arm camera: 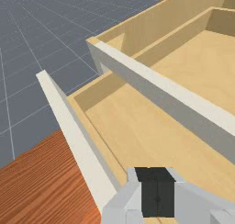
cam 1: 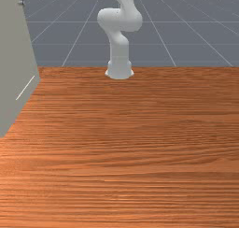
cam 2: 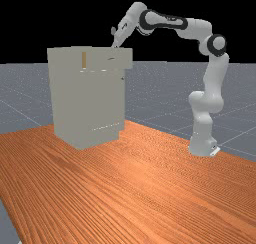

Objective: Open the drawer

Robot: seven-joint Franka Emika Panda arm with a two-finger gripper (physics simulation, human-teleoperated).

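Note:
My gripper (cam 2: 116, 45) is at the top of the pale grey cabinet (cam 2: 87, 100), above its protruding top drawer (cam 2: 127, 58) in the far view. In the wrist view the gripper (arm camera: 157, 191) has its two dark fingertips together, with nothing visible between them. They are over the drawer's light wood interior (arm camera: 137, 126), close to the inner side of its white front panel (arm camera: 75, 138). The drawer stands partly out, with a gap between that panel and the cabinet's front rail (arm camera: 160, 85). Whether the fingers touch the panel I cannot tell.
The cabinet's side (cam 1: 16, 59) rises at the front view's left edge, with a small dark handle (cam 1: 21, 3) high on it. The wooden table (cam 2: 145, 188) lies below the arm. Another wooden inner wall (arm camera: 151, 23) of the cabinet stands beyond the rail.

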